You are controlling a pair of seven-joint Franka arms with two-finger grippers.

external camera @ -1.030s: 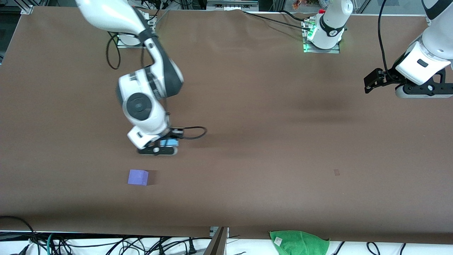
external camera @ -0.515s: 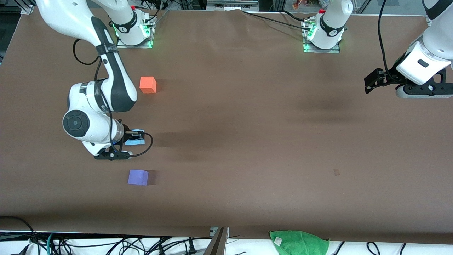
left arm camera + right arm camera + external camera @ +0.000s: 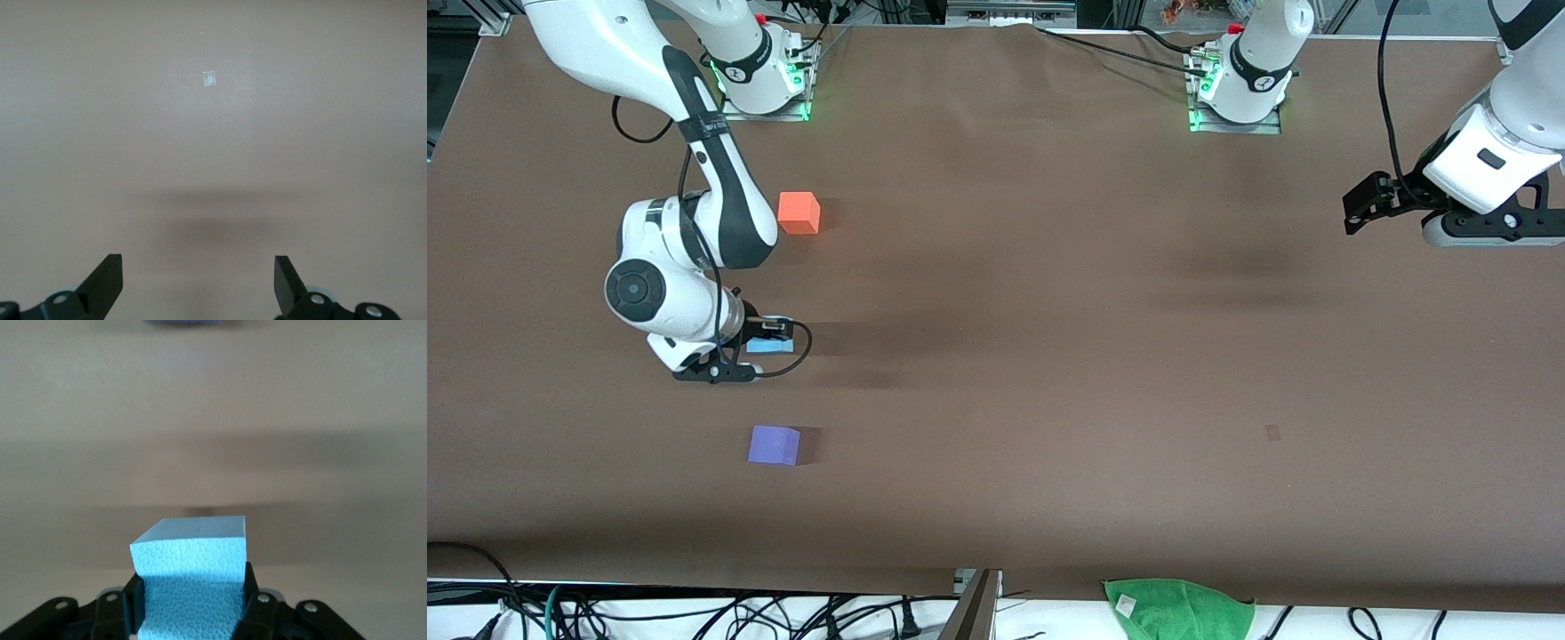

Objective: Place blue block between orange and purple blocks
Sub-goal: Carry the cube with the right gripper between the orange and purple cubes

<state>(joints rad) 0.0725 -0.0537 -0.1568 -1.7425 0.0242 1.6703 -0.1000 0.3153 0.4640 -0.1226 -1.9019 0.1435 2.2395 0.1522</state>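
Note:
My right gripper (image 3: 763, 343) is shut on the sky-blue block (image 3: 766, 346) and holds it over the table between the orange block (image 3: 799, 212) and the purple block (image 3: 774, 444). In the right wrist view the blue block (image 3: 193, 577) sits clamped between the two black fingers, and an edge of the purple block (image 3: 187, 323) shows. My left gripper (image 3: 1356, 209) waits in the air at the left arm's end of the table. In the left wrist view it (image 3: 199, 283) is open and empty over bare table.
A green cloth (image 3: 1178, 607) lies off the table's edge nearest the camera. A small pale mark (image 3: 1272, 433) is on the brown cover, and it also shows in the left wrist view (image 3: 209, 79). Cables run along the near edge.
My right arm swung the blue block toward the right arm's end of the table, uncovering the orange block, then shifted slightly back. The left arm has not moved.

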